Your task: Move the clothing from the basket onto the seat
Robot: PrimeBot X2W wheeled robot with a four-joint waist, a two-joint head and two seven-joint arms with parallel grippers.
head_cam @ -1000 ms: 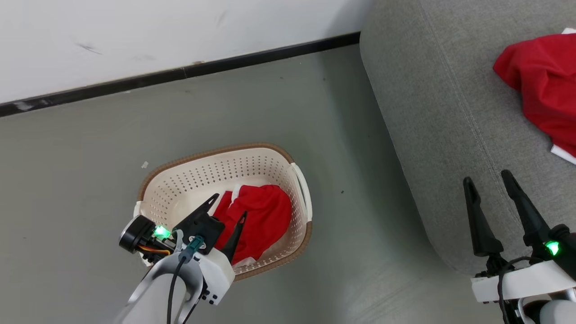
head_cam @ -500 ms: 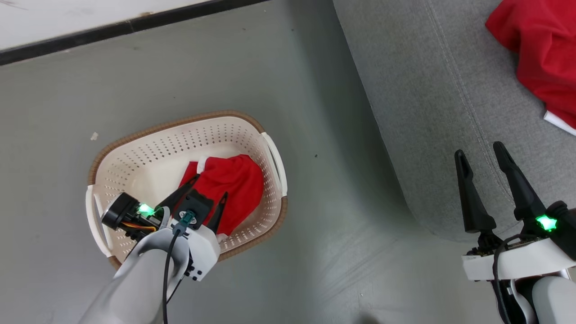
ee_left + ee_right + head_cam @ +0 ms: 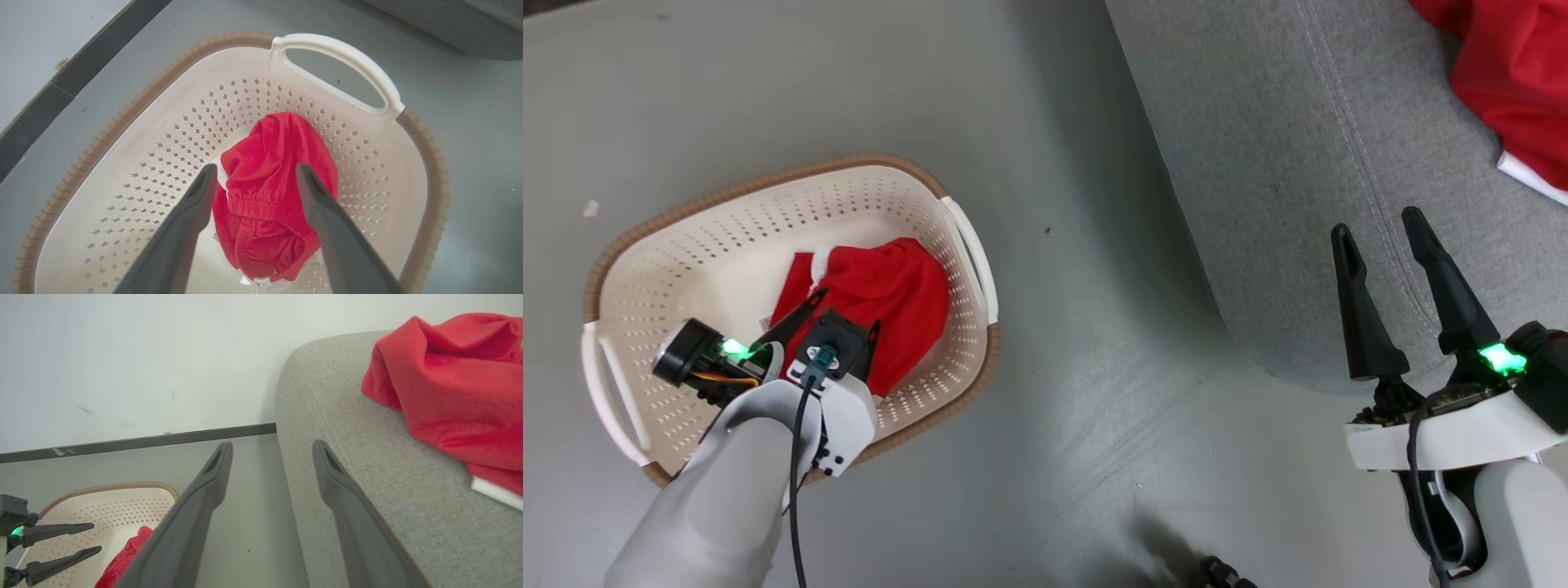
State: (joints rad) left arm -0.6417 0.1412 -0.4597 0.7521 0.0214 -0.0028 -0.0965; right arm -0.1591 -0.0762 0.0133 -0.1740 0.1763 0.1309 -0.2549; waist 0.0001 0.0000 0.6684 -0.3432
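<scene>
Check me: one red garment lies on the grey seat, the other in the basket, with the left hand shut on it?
Not shut: the left wrist view shows the left hand open, fingers spread either side of the garment in the basket. The other garment does lie on the seat.

Garment (image 3: 886, 286) in basket (image 3: 768, 175), garment (image 3: 1515, 82) on seat (image 3: 1258, 163)
</scene>
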